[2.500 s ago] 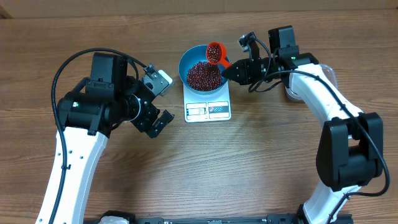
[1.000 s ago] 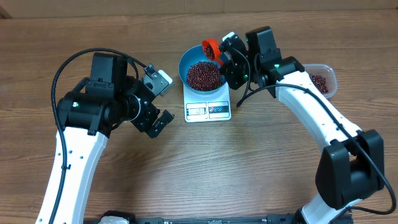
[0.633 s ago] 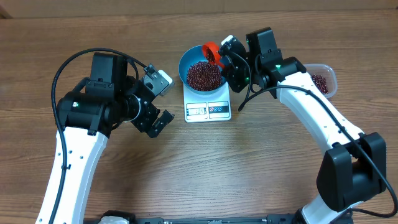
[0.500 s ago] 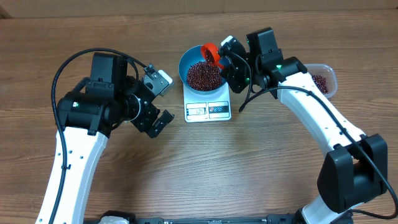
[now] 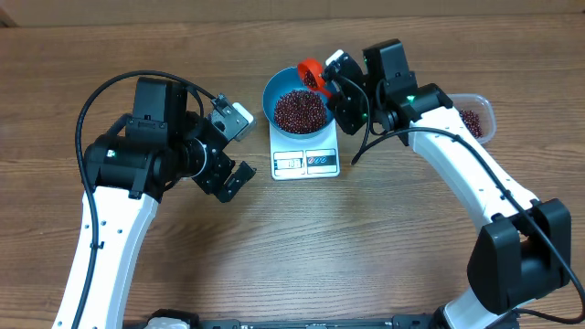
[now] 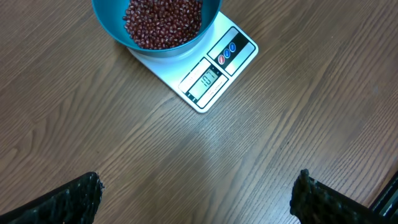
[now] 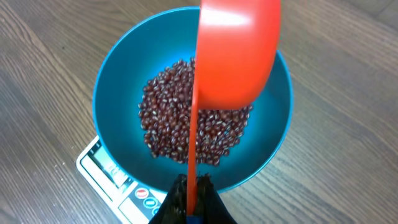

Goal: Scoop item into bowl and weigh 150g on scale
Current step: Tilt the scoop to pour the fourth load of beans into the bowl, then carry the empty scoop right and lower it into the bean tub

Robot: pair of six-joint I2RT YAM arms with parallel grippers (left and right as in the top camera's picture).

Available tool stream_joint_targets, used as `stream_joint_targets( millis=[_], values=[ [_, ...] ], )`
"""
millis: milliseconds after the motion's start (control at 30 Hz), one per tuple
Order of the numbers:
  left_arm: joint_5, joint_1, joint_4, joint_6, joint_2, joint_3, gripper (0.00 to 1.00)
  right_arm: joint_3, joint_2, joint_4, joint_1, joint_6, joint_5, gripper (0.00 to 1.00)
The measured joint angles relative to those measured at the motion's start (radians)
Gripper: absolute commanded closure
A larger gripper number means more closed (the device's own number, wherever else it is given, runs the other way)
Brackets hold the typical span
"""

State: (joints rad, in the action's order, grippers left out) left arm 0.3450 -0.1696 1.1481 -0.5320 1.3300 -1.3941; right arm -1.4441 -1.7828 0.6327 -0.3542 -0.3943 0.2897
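Wooden counter (image 5: 384, 238). Left gripper (image 6: 196, 202): released wide, empty, near the scale (image 5: 306, 162). Right gripper (image 7: 189, 202): clenched on the handle of the orange scoop (image 5: 313, 73), which is tilted over the bowl. Clear tub (image 5: 475, 119) at far right. Blue bowl (image 5: 271, 96) sits on the white scale. Beans (image 5: 300, 110) heaped in the bowl.

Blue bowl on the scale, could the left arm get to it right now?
Probably yes. The left gripper is open and empty, with bare table between it and the bowl. The right gripper holds a red scoop over the bowl's far right side.
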Motion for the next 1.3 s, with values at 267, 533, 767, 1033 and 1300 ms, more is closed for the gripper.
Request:
stream_joint_targets(
  millis=[267,533,767,1033,1300],
  values=[
    [0.0,0.0,0.0,0.0,0.0,0.0,0.0,0.0,0.0,-0.004,-0.015,-0.011,-0.034,0.96],
    [0.0,0.0,0.0,0.0,0.0,0.0,0.0,0.0,0.0,-0.016,-0.039,-0.026,-0.124,0.96],
    [0.0,0.0,0.0,0.0,0.0,0.0,0.0,0.0,0.0,-0.012,-0.074,-0.035,-0.218,0.96],
    [0.0,0.0,0.0,0.0,0.0,0.0,0.0,0.0,0.0,-0.019,-0.088,-0.064,-0.306,0.96],
    [0.0,0.0,0.0,0.0,0.0,0.0,0.0,0.0,0.048,0.006,-0.093,-0.081,-0.318,0.96]
  ],
)
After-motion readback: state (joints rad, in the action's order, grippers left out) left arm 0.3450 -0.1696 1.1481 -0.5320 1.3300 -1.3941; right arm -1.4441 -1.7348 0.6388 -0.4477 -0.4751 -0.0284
